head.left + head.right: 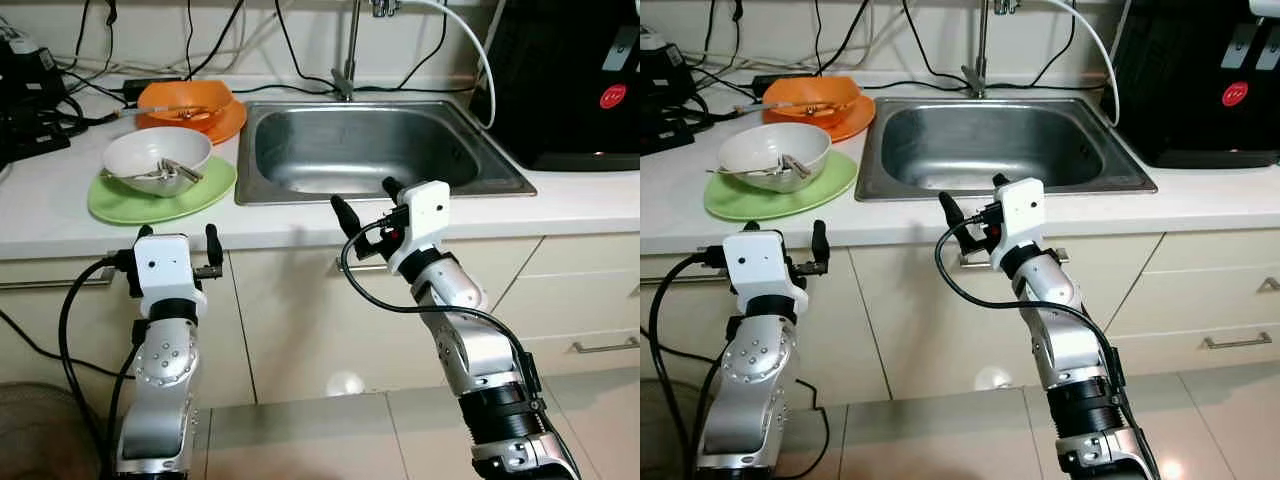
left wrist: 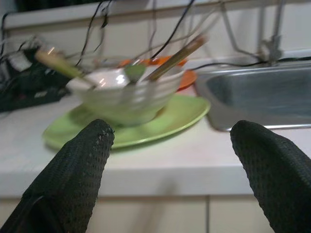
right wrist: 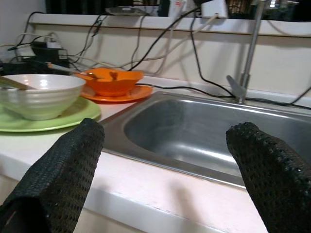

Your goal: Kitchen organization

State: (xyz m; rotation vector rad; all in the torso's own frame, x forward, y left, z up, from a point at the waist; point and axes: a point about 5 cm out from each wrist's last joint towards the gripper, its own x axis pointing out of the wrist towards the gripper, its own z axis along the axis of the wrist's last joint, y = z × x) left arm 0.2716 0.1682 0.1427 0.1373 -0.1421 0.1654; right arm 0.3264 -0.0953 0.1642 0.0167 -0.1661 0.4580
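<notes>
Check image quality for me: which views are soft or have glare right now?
Left wrist view: white bowl and its utensils are blurred, the black fingers sharper. Right wrist view: clear, with bright streaks on the sink basin. Left eye view: sharp, mild sheen in the sink, glare spot low on the cabinet door.

White bowl [image 1: 157, 160] on green plate [image 1: 130, 203]; orange bowl [image 1: 186, 98] behind

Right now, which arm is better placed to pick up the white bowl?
Left, probably. The left gripper, fingers open, is raised just in front of the counter edge facing the white bowl; the right gripper fronts the sink.
</notes>
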